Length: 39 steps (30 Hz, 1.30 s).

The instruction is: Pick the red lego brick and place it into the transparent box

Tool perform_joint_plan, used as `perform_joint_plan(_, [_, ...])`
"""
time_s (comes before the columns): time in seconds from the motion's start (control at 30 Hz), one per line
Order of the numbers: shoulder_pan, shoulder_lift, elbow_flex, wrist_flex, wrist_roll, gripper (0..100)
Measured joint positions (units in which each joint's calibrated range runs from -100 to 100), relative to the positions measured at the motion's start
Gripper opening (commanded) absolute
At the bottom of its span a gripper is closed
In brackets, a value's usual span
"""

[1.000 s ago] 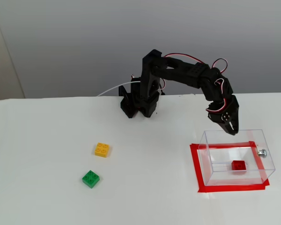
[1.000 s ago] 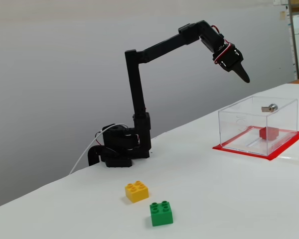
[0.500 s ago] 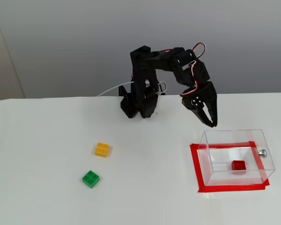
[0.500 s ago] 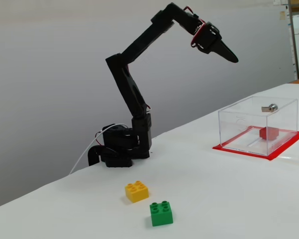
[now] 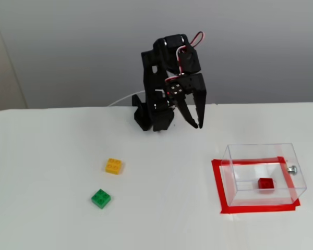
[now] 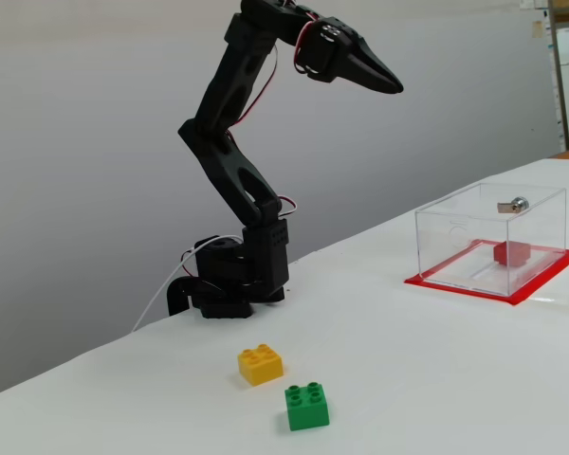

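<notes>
The red lego brick (image 5: 266, 183) (image 6: 512, 253) lies on the floor of the transparent box (image 5: 235, 156) (image 6: 455, 227), which stands at the right of the table in both fixed views. My gripper (image 5: 197, 125) (image 6: 396, 87) hangs high in the air, well to the left of the box and far above the arm's base, off to its right. Its fingers meet at a point with nothing between them, so it is shut and empty.
Red tape (image 5: 218, 182) (image 6: 455, 284) frames the box, and a metal knob (image 5: 291, 169) (image 6: 515, 204) sticks out of one wall. A yellow brick (image 5: 113, 166) (image 6: 261, 364) and a green brick (image 5: 101, 198) (image 6: 307, 406) lie at the left front. The arm's base (image 5: 154, 114) (image 6: 228, 280) stands at the back.
The arm has folded back from above the box toward its base, carrying the shut gripper left and away. The red brick has stayed inside the box.
</notes>
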Motion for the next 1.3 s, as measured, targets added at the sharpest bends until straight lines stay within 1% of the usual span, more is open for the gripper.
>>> perform_joint_plan(0.2, [8.44, -6.17, 7.59, 0.77, 0.00, 1])
perform_joint_plan(0.43, [14.10, -15.98, 22.24, 0.77, 0.00, 1])
perform_joint_plan(0.73, [14.32, -30.78, 41.66, 0.51, 0.00, 1])
perform_joint_plan(1.0, [14.64, -43.38, 59.31, -7.88, 0.00, 1])
perform_joint_plan(1.3, [14.42, -52.77, 73.08, -13.54, 0.00, 1])
